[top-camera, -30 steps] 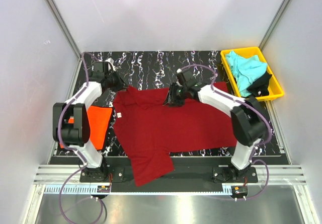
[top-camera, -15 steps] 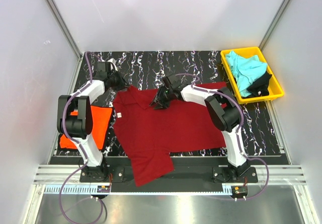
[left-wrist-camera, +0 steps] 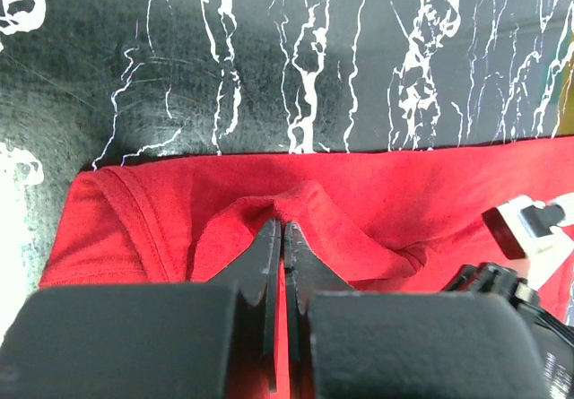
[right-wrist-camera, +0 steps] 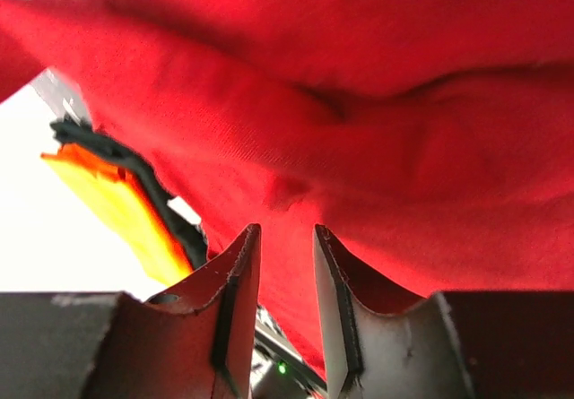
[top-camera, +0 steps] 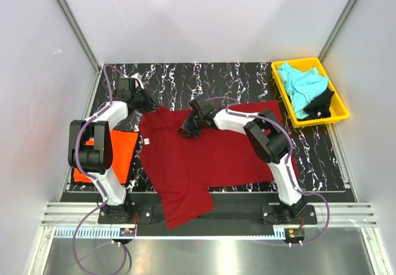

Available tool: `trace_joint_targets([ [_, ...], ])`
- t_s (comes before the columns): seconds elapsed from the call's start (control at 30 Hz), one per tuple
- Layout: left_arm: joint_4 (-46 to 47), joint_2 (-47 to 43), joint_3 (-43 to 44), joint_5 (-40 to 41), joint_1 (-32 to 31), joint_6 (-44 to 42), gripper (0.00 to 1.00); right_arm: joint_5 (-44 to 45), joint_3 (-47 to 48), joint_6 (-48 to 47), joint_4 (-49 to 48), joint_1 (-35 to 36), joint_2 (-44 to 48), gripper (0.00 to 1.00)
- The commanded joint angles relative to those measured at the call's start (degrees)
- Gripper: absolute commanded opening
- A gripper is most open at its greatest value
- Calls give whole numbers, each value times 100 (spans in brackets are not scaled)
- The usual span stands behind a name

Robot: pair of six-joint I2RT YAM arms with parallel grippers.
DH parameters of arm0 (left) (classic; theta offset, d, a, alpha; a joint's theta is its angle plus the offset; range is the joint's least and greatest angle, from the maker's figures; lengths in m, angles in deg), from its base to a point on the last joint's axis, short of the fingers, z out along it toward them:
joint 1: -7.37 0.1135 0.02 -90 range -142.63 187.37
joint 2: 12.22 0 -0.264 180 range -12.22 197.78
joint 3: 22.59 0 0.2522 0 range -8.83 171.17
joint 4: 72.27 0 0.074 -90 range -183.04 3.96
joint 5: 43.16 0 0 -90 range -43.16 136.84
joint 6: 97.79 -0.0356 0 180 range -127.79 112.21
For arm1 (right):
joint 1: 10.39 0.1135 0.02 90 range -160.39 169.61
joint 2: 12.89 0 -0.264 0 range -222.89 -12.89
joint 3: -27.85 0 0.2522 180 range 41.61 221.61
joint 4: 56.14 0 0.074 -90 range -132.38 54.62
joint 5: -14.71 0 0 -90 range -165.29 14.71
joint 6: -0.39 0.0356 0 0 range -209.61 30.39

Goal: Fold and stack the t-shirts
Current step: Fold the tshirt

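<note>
Dark red t-shirt (top-camera: 204,157) lies lengthwise left-right, neck leftward; left pincer (left-wrist-camera: 283,229) pinches its edge, right pincer (right-wrist-camera: 282,230) slightly spread.

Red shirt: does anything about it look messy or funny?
Yes. The red shirt lies crooked, and its near corner hangs over the front edge of the table. At its far edge, the left tool is shut on a pinched-up fold, so the cloth puckers there.

The left arm (top-camera: 93,154) hides the middle of the bright orange cloth t-shirt (top-camera: 124,154). From above, the right gripper (top-camera: 187,128) is too small to show its jaws. Its wrist view shows the large dark red cloth t-shirt (right-wrist-camera: 377,103) blurred and cut off on every side; contact cannot be told.
</note>
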Motion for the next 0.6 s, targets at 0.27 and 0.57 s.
trace_joint_targets([
  [0.27, 356, -310, -144, 57, 20, -107, 0, 435, 194, 471, -140, 14, -168, 35],
  [0.57, 391, -371, -258, 40, 28, -116, 0, 443, 308, 550, -131, 14, -291, 33],
])
